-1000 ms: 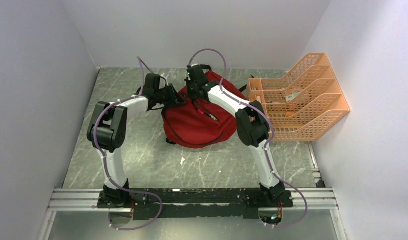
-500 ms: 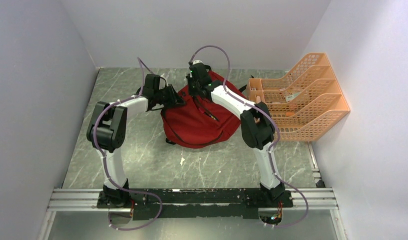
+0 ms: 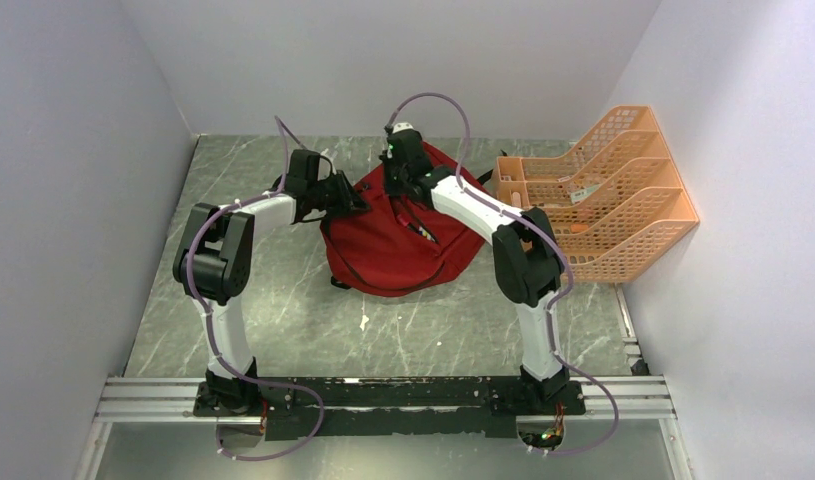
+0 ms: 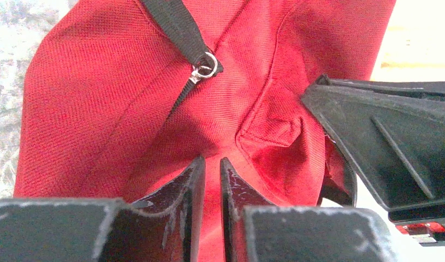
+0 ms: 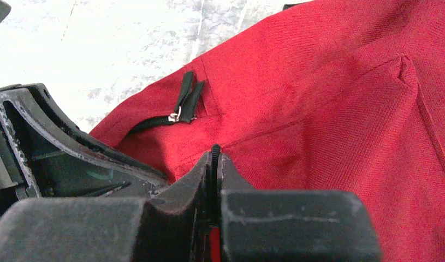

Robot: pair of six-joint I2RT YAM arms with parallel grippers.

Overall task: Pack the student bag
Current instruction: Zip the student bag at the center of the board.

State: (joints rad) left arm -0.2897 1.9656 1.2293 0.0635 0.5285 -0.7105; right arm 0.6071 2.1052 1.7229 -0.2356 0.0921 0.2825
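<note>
Left wrist: jaws slightly open over student bag (image 4: 100, 98)

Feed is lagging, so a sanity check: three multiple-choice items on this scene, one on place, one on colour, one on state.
1. The orange rack stands on which side of the backpack? A) left B) on top C) right
2. The backpack's fabric is: A) red B) blue C) green
3. The right end effector is: A) wide open B) shut on the backpack C) holding the rack
Key: 1 C, the top view shows it to the right; 2 A, red in every view; 3 B, its wrist view shows it clamped on the backpack's edge.
</note>
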